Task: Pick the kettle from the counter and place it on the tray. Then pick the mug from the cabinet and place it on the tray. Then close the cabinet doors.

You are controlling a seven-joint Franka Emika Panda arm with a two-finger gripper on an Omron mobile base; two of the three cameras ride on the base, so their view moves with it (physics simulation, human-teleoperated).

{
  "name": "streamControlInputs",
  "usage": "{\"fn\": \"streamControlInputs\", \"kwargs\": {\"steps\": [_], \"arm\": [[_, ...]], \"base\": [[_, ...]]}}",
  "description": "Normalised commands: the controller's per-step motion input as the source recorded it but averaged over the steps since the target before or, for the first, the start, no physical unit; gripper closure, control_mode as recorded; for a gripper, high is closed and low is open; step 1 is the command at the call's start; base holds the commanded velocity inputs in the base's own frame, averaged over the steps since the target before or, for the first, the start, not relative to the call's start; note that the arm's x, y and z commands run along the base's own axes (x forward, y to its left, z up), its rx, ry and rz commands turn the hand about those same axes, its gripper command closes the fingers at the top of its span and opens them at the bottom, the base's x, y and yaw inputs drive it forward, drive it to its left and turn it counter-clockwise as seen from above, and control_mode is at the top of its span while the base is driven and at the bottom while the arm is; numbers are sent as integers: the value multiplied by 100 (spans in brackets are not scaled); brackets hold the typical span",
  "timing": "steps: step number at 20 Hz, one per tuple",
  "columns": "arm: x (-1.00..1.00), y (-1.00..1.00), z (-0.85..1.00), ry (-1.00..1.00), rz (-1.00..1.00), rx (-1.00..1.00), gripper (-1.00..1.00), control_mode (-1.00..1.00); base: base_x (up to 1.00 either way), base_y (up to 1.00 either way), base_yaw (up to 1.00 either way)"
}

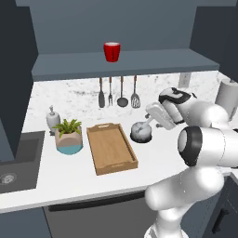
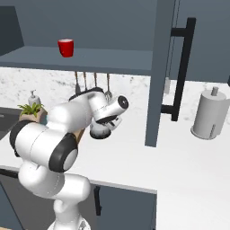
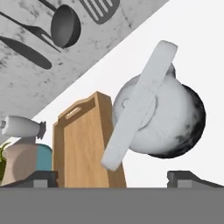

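Note:
The grey mottled kettle (image 1: 141,132) sits on the white counter (image 1: 69,179), just right of the wooden tray (image 1: 111,148). My gripper (image 1: 155,119) hovers close above and to the right of the kettle, open and holding nothing. In the hand view the kettle (image 3: 175,122) lies ahead of the gripper (image 3: 114,179), with its pale slanted handle (image 3: 140,105) crossing the middle and the tray (image 3: 83,144) beside it. The red mug (image 1: 112,51) stands on the cabinet shelf (image 1: 139,62). Both cabinet doors hang open, one with its black bar handle (image 2: 180,67) facing out.
A potted plant (image 1: 69,135) and a soap dispenser (image 1: 52,117) stand left of the tray, and a dark sink (image 1: 14,160) lies further left. Utensils (image 1: 118,93) hang on the back wall. A paper towel roll (image 2: 209,114) stands at the right. The open doors jut over the counter.

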Motion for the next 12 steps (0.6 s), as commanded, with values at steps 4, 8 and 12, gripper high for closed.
{"fn": "streamControlInputs", "kwargs": {"steps": [4,8,12], "arm": [[35,0,-24,0,0,2,-100,-100],[25,0,-22,0,0,1,-100,-100],[10,0,-14,1,0,0,100,-100]], "base": [[0,0,0],[0,0,0],[0,0,0]]}}
